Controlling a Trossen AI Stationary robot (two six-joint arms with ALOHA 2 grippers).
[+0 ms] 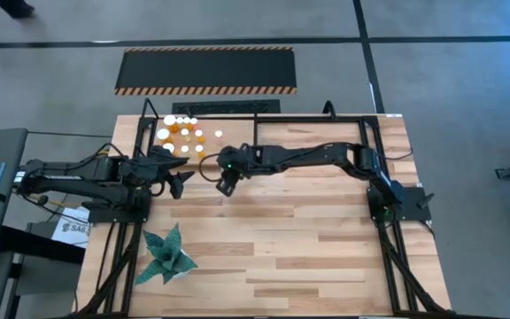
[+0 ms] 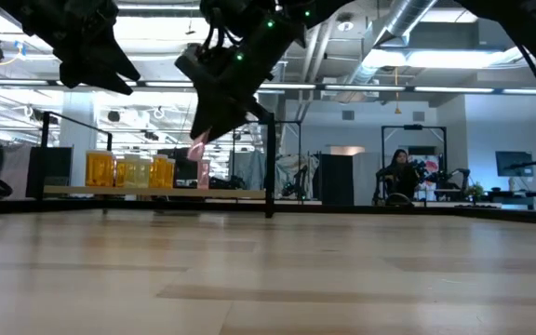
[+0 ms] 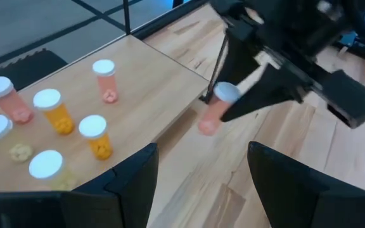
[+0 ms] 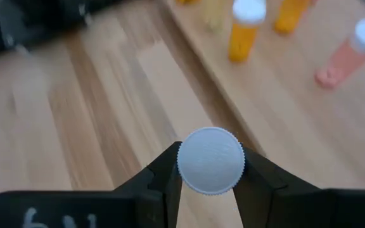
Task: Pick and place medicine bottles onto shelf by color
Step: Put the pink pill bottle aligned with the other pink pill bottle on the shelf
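At the bottom centre of the right wrist frame, the right hand (image 4: 210, 183) pinches a pink bottle (image 4: 211, 159) by its white cap, hanging above the counter (image 1: 308, 257). Left of centre in the high frame, the left hand (image 1: 177, 177) hovers with fingers spread. Farther back, toward the upper left, the remaining bottles (image 1: 182, 135) stand on the shelf (image 3: 151, 82).

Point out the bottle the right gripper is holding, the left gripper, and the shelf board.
pink bottle (image 3: 210, 118): left wrist view, on its pinkish body below the white cap.
right gripper (image 4: 211, 183): right wrist view, between its fingertips, shut on the cap.
left gripper (image 3: 201, 174): left wrist view, between its open fingertips.
shelf (image 3: 151, 82): left wrist view, bare board.
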